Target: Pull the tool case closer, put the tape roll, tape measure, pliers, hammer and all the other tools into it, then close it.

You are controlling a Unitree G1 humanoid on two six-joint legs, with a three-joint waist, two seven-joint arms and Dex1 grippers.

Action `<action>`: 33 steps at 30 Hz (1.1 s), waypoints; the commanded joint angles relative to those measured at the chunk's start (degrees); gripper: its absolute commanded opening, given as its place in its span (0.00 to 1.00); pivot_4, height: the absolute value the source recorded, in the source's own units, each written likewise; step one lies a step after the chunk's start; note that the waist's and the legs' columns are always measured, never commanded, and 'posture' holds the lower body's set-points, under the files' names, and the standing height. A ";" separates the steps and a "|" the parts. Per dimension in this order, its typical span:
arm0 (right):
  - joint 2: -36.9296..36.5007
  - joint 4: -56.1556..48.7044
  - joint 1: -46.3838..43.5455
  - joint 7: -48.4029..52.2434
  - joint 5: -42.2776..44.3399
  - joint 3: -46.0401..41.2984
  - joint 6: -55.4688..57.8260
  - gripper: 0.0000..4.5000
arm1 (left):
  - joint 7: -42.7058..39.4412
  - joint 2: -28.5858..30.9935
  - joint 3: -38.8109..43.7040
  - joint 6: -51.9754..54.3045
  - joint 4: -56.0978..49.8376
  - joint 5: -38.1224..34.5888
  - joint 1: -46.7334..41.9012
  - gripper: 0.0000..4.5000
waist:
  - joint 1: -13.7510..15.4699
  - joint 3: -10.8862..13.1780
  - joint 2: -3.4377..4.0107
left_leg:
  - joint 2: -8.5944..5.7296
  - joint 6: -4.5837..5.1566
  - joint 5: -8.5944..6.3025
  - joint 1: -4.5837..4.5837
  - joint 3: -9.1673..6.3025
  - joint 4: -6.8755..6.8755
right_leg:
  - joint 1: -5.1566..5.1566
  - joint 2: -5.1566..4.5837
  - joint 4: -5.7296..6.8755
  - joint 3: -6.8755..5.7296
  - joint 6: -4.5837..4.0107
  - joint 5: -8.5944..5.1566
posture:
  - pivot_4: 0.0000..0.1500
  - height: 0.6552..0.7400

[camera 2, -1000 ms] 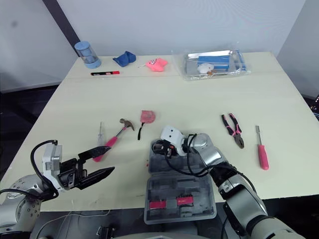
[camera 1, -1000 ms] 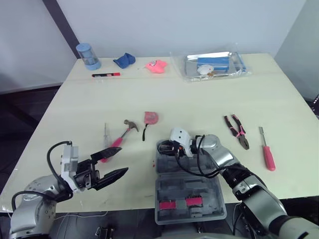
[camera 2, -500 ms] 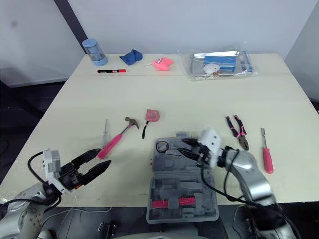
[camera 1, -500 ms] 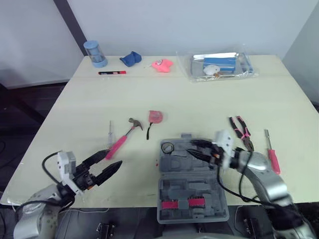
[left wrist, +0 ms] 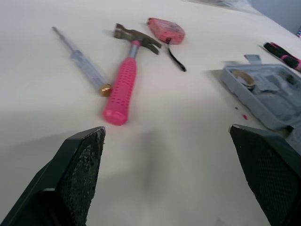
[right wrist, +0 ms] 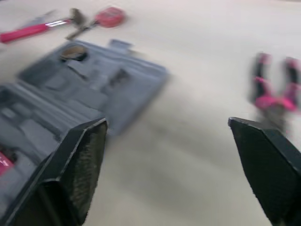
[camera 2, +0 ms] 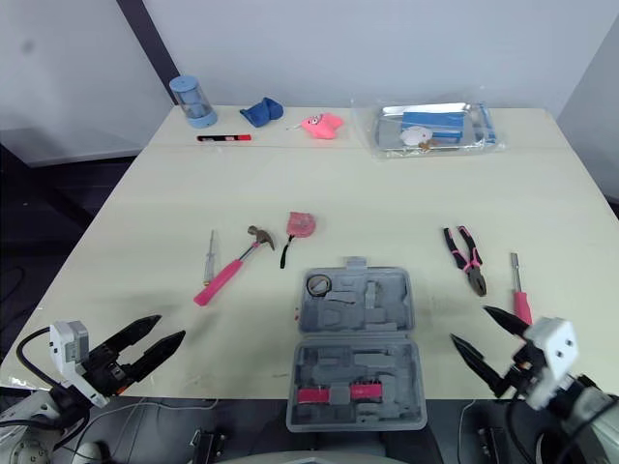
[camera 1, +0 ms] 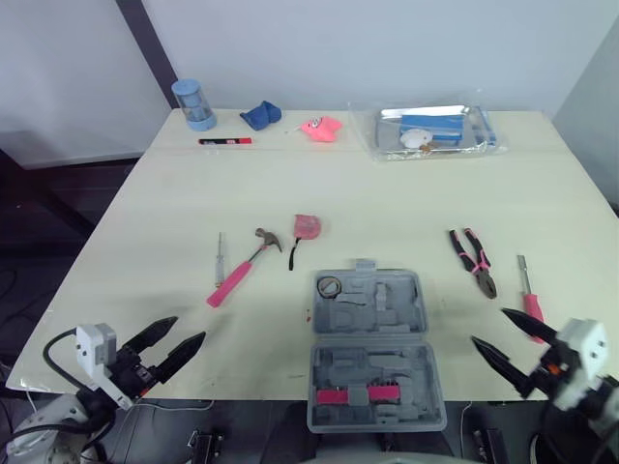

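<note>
Left gripper (camera 1: 191,328) is hanging wide open, gripping nothing, over the near left of the pale table (camera 1: 387,198). Right gripper (camera 1: 488,326) is spreading just as wide, empty too, at the near right. Between them the grey moulded tool case (camera 1: 372,343) is lying open (tape roll (camera 1: 330,286) sitting in its far-left pocket). Pink-handled hammer (camera 1: 242,274), tape measure (camera 1: 308,226) and slim screwdriver (camera 1: 220,258) are lying left of it, open tabletop around them; pliers (camera 1: 472,261) and red screwdriver (camera 1: 527,300) are lying right.

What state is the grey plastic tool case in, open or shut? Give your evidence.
Open: the grey plastic tool case lies spread flat, both moulded halves facing up.
</note>
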 commanded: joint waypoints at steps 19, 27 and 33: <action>0.75 3.99 2.46 -1.05 2.99 -4.73 -5.12 0.96 | 0.03 2.52 1.81 2.64 -2.41 -1.93 -3.60 1.00 | -0.02 -0.03 0.00 | 0.02 0.00 0.00 0.12 0.05 -0.04 | 0.10 -0.03 -0.02 0.06 -0.01 0.00 | 1.00 1.00; -3.08 -0.11 -3.75 -2.62 6.44 -3.74 0.93 0.96 | -2.70 5.13 -0.96 6.03 -6.84 -3.15 -7.58 1.00 | -0.01 -0.04 0.01 | 0.00 0.00 0.00 0.16 0.06 -0.04 | 0.14 0.05 0.01 0.05 0.00 0.00 | 1.00 1.00; -8.42 -2.47 -9.33 -2.51 9.16 -3.61 6.79 0.96 | -6.33 8.26 -4.20 10.02 -10.67 -5.02 -12.48 1.00 | 0.00 -0.03 0.01 | -0.02 0.00 0.00 0.17 0.06 -0.03 | 0.17 0.10 0.00 0.04 0.00 0.00 | 1.00 1.00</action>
